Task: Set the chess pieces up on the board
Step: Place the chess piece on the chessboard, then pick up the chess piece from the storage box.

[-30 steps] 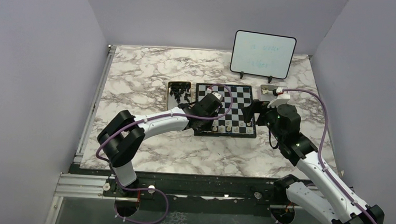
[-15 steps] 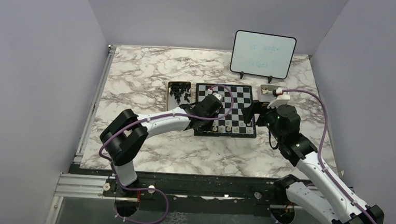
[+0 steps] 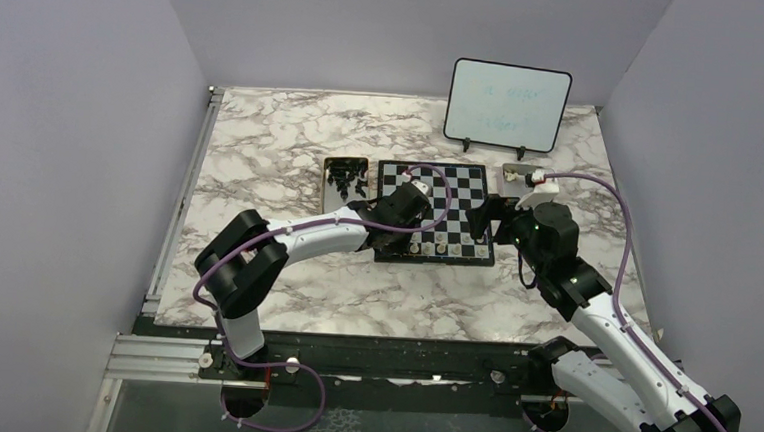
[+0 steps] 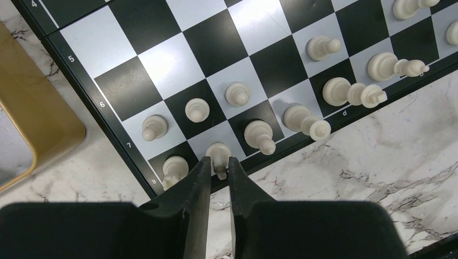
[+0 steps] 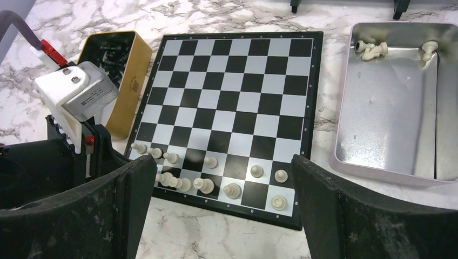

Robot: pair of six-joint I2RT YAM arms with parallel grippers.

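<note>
Top external view, taken left to right. At far left, bare marble table out to its left edge, with wide room there. Next, gold tray holding black pieces, just beside the left edge of the board.

Over the board's near-left corner, left gripper, fingers nearly together and pinched on a cream piece in the nearest row, one square in from the corner. Tight quarters: another piece close on its left, another close on its right, the black border just in front. Rest of the chess pieces ranged along the two nearest rows only; far rows bare squares.

At the board's right edge, right gripper, jaws spread wide, nothing between them. Just right of the board, silver tray, with only a narrow strip of marble between the two. In the tray's far corners, a few spare cream pieces; floor otherwise bare metal. Beyond it, upright whiteboard near the table's far edge. Open marble all along the near side, in front of board and trays.
</note>
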